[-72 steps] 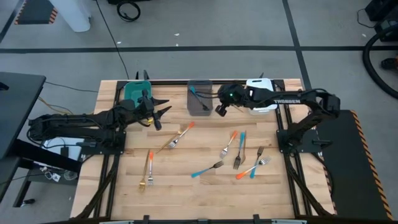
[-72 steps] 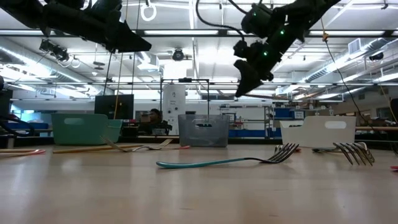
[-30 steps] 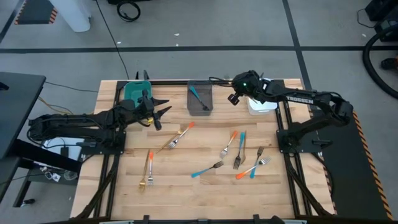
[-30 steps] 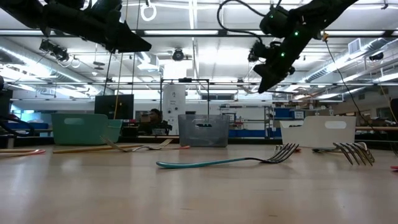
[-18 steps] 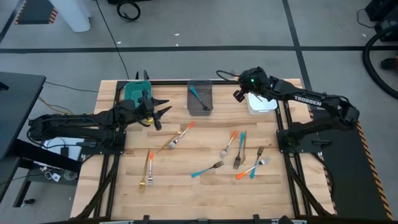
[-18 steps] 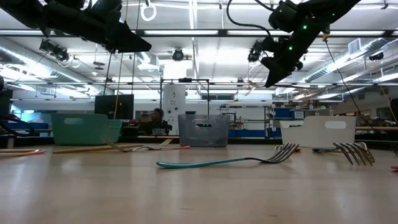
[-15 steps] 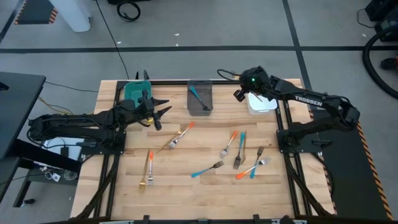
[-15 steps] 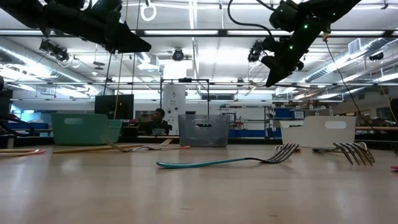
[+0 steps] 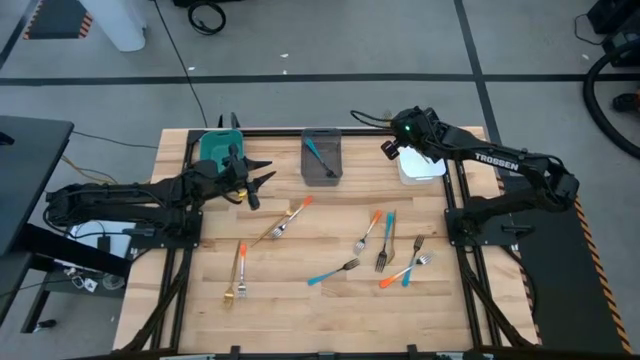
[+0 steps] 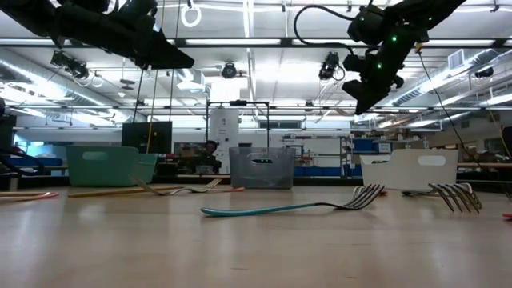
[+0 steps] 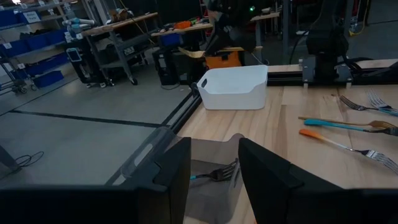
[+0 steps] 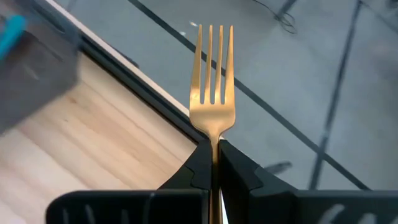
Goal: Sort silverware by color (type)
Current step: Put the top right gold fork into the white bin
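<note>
Jaws clamped on a golden fork (image 12: 212, 87), the right gripper (image 9: 392, 147) hovers beside the white bin (image 9: 425, 168), apparently mid-delivery and needing to centre over it before release, while the left gripper (image 9: 258, 180) waits open-jawed by the teal bin (image 9: 213, 146).

The pale, straight-grained wooden bench (image 9: 300, 250) looks smooth and matt. The gold-coloured metal fork (image 12: 213, 87) has a brushed satin sheen between the matt black plastic fingers (image 12: 239, 171). The white rectangular plastic bin (image 11: 233, 87) looks smooth, faintly glossy.
</note>
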Controlling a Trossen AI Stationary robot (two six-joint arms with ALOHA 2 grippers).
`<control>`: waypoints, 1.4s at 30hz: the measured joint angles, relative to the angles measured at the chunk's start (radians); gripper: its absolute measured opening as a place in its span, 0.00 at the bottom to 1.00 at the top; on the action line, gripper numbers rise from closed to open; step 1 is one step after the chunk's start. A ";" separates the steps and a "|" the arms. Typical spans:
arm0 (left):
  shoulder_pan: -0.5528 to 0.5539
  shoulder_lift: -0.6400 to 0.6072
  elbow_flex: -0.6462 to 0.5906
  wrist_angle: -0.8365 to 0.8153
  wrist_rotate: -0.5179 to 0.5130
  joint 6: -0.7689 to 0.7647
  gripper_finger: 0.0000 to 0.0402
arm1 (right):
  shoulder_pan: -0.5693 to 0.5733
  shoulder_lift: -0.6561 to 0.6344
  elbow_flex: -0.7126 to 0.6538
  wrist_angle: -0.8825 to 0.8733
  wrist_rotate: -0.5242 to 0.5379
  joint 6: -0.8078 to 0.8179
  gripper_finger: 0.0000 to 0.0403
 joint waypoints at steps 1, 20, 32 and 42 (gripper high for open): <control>0.000 0.000 0.000 0.000 0.000 0.000 0.35 | 0.004 0.000 -0.007 0.002 0.023 0.000 0.06; 0.000 0.000 0.000 0.005 0.000 0.000 0.35 | 0.063 0.001 -0.237 0.139 0.332 -0.168 0.06; 0.000 0.000 0.000 0.015 0.000 0.000 0.35 | 0.041 0.017 -0.315 0.239 0.344 -0.190 0.06; 0.000 0.000 0.000 0.022 0.000 0.000 0.35 | -0.035 0.090 -0.315 0.288 0.276 -0.213 0.06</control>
